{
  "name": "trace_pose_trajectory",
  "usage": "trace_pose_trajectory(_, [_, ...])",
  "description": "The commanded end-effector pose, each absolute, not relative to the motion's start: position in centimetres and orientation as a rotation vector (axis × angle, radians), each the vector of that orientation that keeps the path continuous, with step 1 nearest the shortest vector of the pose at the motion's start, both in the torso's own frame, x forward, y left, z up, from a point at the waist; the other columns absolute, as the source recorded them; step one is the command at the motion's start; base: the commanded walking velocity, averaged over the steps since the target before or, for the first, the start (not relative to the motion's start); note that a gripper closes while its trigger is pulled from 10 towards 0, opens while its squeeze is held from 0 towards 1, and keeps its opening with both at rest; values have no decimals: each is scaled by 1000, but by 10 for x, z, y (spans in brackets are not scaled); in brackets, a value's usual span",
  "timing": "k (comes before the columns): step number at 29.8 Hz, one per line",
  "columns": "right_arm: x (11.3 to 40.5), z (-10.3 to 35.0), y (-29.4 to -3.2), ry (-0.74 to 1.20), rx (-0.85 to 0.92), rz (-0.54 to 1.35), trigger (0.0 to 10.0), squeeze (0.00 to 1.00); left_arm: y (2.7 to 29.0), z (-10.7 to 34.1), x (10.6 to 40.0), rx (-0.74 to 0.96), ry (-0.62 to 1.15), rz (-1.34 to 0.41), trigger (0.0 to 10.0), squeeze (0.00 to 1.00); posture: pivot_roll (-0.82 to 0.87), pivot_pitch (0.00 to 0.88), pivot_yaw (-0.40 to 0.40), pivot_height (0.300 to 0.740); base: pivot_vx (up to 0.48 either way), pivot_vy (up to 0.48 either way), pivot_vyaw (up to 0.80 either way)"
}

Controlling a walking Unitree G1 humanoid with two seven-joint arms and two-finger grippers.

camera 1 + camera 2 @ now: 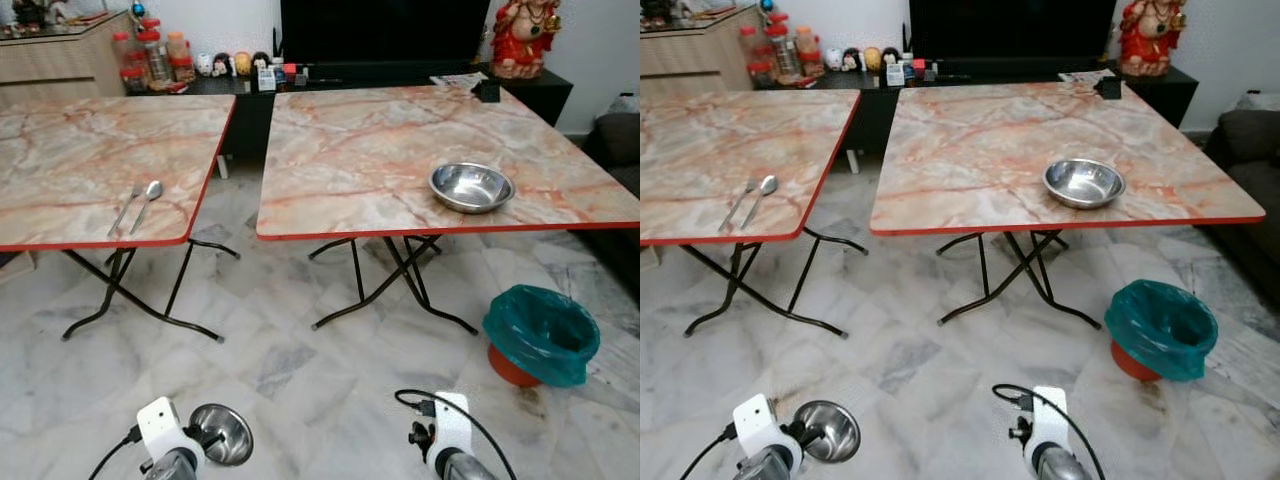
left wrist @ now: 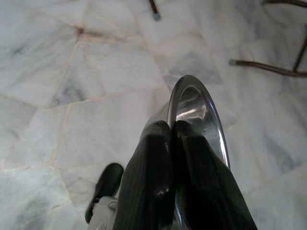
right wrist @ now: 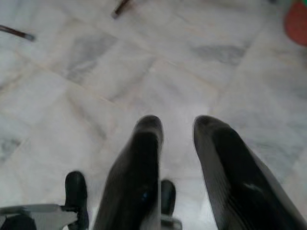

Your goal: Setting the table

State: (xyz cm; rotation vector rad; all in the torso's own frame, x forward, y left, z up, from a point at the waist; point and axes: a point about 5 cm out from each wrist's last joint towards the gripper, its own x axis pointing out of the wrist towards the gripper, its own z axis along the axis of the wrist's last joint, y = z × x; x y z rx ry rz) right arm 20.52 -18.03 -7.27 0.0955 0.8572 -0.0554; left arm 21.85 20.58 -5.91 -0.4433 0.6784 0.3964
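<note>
My left gripper [image 2: 171,128] is shut on the rim of a small steel bowl [image 1: 222,433], held low over the floor in front of me; the same bowl [image 2: 196,108] shows edge-on in the left wrist view. My right gripper [image 3: 176,123] hangs open above the marble floor with nothing between its fingers. A second steel bowl [image 1: 471,186] sits near the front edge of the right marble-top table [image 1: 380,140]. A spoon [image 1: 148,200] and a fork [image 1: 124,209] lie side by side near the front right corner of the left table [image 1: 70,150].
A gap separates the two folding tables, whose black legs [image 1: 390,280] spread out onto the floor. An orange bin lined with a green bag [image 1: 541,334] stands on the floor at the right. A TV cabinet with jars and figurines [image 1: 200,65] runs along the back wall.
</note>
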Motion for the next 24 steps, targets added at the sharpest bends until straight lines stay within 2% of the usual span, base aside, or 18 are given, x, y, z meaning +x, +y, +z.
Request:
trace_pose_trajectory(1, [211, -70, -175, 842, 94, -39, 10000, 0, 210, -60, 216, -435, 682, 420, 10000, 0, 72, 0, 8, 740, 341, 0, 538])
trace_pose_trajectory(7, [211, -70, -172, 842, 87, -25, 10000, 0, 213, -61, 214, -446, 678, 442, 10000, 0, 63, 0, 4, 740, 370, 0, 90])
trace_pose_trajectory(10, [211, -70, -172, 840, 92, -29, 10000, 0, 213, -61, 214, -447, 677, 442, 10000, 0, 63, 0, 4, 740, 382, 0, 583])
trace_pose_trajectory(24, [209, -71, -173, 851, 103, -30, 10000, 0, 214, -60, 214, -445, 671, 448, 10000, 0, 64, 0, 5, 740, 388, 0, 0])
